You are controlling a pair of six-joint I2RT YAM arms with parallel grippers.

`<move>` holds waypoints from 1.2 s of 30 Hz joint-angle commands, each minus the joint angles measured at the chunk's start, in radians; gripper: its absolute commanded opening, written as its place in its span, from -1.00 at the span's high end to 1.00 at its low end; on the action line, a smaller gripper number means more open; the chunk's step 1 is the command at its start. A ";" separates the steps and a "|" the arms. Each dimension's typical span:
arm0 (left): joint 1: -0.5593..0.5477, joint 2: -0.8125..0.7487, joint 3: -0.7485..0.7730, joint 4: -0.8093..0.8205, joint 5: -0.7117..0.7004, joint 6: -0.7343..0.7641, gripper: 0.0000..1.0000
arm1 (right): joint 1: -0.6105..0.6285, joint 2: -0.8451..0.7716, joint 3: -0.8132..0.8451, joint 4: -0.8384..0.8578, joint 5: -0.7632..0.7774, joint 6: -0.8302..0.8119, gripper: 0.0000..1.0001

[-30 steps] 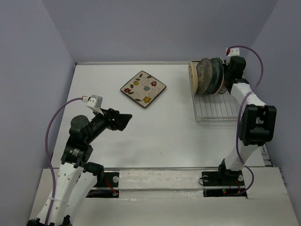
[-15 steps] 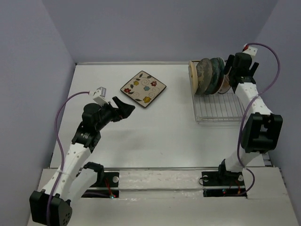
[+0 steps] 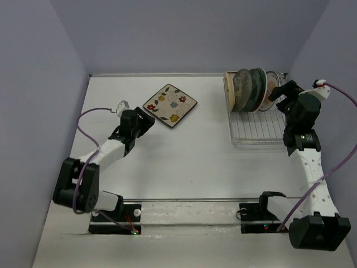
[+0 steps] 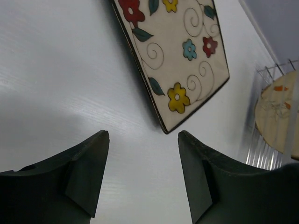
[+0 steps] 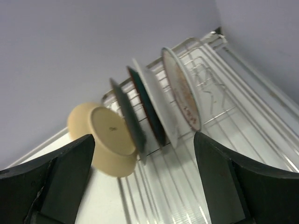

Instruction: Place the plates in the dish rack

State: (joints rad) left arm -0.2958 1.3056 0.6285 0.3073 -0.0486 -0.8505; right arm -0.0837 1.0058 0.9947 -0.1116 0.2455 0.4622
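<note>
Top external view: right claw (image 3: 280,92), wide open and empty, has backed off the far-right-corner rack (image 3: 259,127), five plates (image 3: 249,89) standing in it. Open and empty, left claw (image 3: 143,119) has advanced on the last one, the square plate (image 3: 169,105), lying far-centre.

The desk (image 3: 184,167) lay bare between the square plate (image 3: 169,105) and the dish rack (image 3: 259,131), a wide lane with nothing standing in it. The left claw (image 4: 142,135), fingers spread, sat just short of the square plate's near corner, with only bare desk in between. That plate lay flat, its rim down against the surface. In the rack, five plates (image 3: 248,89) stood on edge, crowded at the far end with only narrow gaps between them. The rack's nearer rows of wire held nothing. The right claw (image 5: 143,136), also spread, hung at the rack's right edge facing the stack, with the side wall (image 3: 334,56) close behind it.
</note>
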 commanded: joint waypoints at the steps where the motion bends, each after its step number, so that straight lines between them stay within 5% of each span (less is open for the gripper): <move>1: -0.005 0.220 0.207 0.070 -0.145 -0.053 -0.41 | 0.007 -0.131 -0.054 0.076 -0.238 0.070 -0.83; 8: -0.006 0.533 0.411 0.009 -0.183 -0.081 -0.40 | 0.007 -0.294 -0.172 0.098 -0.477 0.127 -0.83; 18: -0.008 0.704 0.451 0.139 -0.086 -0.208 -0.12 | 0.007 -0.334 -0.232 0.153 -0.614 0.173 -0.82; 25: -0.012 0.725 0.352 0.321 -0.071 -0.314 0.20 | 0.007 -0.335 -0.249 0.177 -0.644 0.193 -0.81; 30: -0.014 0.716 0.310 0.401 -0.117 -0.337 0.89 | 0.050 -0.323 -0.268 0.224 -0.693 0.217 -0.80; 34: 0.012 0.675 0.249 0.478 -0.093 -0.311 0.89 | 0.142 -0.286 -0.251 0.194 -0.666 0.171 -0.80; 36: 0.030 0.625 0.156 0.556 -0.056 -0.302 0.89 | 0.283 -0.224 -0.229 0.179 -0.628 0.127 -0.80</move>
State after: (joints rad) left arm -0.2901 2.0190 0.9043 0.7742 -0.1181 -1.2156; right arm 0.0448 0.7143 0.7311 0.0349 -0.3958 0.6506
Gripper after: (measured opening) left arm 0.208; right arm 0.899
